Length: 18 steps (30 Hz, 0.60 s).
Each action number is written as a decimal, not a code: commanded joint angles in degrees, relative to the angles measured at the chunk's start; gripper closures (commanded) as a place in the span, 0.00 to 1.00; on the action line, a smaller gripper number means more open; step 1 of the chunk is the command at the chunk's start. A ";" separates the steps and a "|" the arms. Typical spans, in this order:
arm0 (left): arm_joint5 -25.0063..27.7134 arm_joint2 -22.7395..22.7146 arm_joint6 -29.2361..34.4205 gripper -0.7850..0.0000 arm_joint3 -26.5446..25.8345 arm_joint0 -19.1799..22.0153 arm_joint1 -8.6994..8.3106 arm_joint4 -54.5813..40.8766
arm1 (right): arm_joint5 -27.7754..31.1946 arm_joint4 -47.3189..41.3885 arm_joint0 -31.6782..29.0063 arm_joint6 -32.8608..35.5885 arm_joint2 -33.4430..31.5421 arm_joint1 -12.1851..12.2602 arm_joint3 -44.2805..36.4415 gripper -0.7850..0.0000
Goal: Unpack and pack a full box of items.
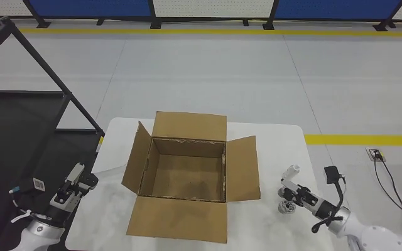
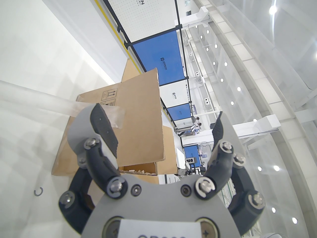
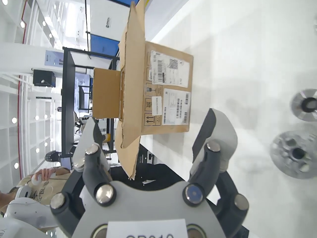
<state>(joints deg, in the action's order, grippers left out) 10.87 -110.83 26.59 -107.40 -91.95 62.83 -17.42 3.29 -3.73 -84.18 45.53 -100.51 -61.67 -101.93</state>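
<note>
Cardboard box [image 1: 182, 179] is parked in the middle of the table [image 1: 276, 144], flaps splayed, looking emptied. It's probably light but floppy, so it's best gripped by a wall edge. The metal flanges [image 3: 292, 153] nearby are likely heavy and slick. Both left tool [image 2: 158, 115] and right tool [image 3: 152, 118] are spread wide, nothing held.

An open cardboard box [image 1: 185, 179] sits mid-table [image 1: 276, 144], a metal disc [image 1: 286, 207] lying just beside the right hand [image 1: 289, 178].

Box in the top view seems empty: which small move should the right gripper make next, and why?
Probably shift the open right gripper over the nearer metal flange: the box stands open and looks empty, and the flange lies off to the gripper's side.
</note>
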 commanded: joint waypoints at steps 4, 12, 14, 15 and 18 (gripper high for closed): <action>0.00 0.00 0.00 0.00 0.00 0.00 0.00 0.00 | -1.64 -0.19 -2.50 1.36 -4.22 0.53 3.84 0.00; 0.00 0.00 0.00 0.00 0.00 0.00 0.00 0.00 | -10.80 10.27 1.82 3.19 -0.14 1.35 9.99 0.00; 0.00 0.00 0.00 0.00 0.00 0.00 0.00 0.00 | -11.92 11.81 3.34 3.35 1.15 1.43 11.74 0.00; 0.00 0.00 0.00 0.00 0.00 0.00 0.00 0.00 | -12.10 12.24 3.97 3.61 1.74 1.47 12.52 0.00; 0.00 0.00 0.00 0.00 0.00 0.00 0.00 0.00 | -12.18 13.08 5.53 4.52 2.73 1.62 14.63 0.00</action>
<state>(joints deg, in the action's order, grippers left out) 10.87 -110.83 26.59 -107.40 -91.95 62.83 -17.42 -8.94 9.27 -79.04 49.71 -97.96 -60.10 -87.87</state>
